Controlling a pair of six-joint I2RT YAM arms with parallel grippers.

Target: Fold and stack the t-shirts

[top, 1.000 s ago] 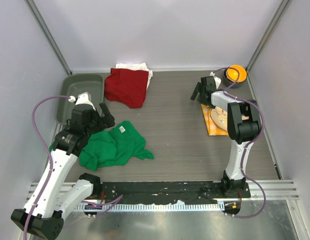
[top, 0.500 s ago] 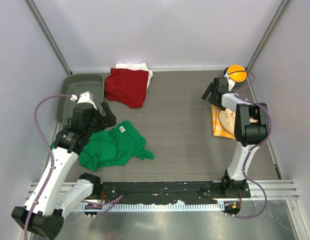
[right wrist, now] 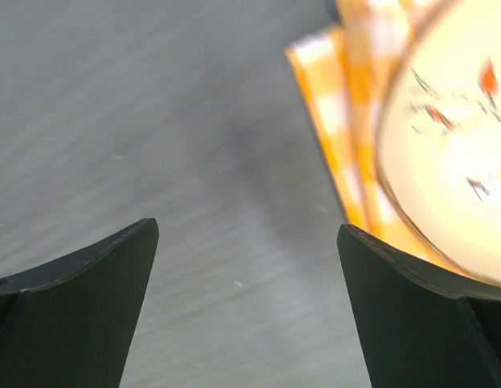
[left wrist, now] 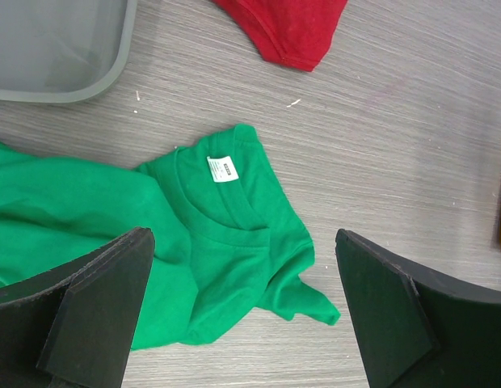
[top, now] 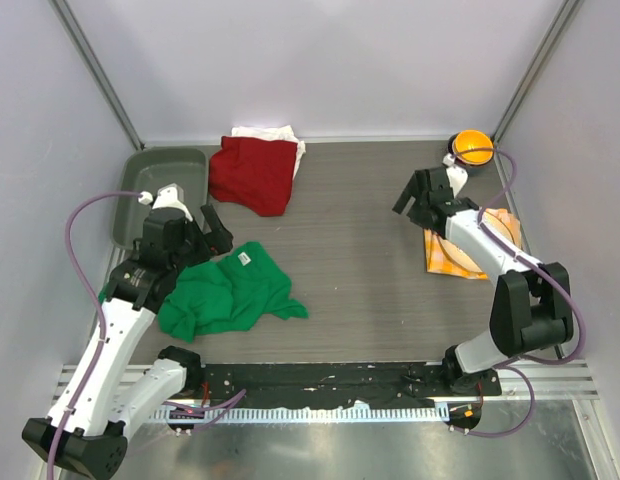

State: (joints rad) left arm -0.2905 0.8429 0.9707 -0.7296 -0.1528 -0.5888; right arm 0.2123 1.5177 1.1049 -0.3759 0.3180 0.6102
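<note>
Now you have three shirts: the green shirt (top: 230,295) crumpled just on the arms' side of the one tray (top: 165,153), the red shirt (top: 253,173) just right of it, overlapping the white shirt (top: 275,132). The left gripper (top: 215,228) and right gripper (top: 415,200) both gape wide, holding nothing.

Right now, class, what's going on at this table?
Nothing is held. The left gripper hovers open above the crumpled bright green cloth t-shirt near the front. The right gripper, also open, hangs beside the orange-yellow checked napkin. The dark red t-shirt lies partly over the white one at the back.
</note>
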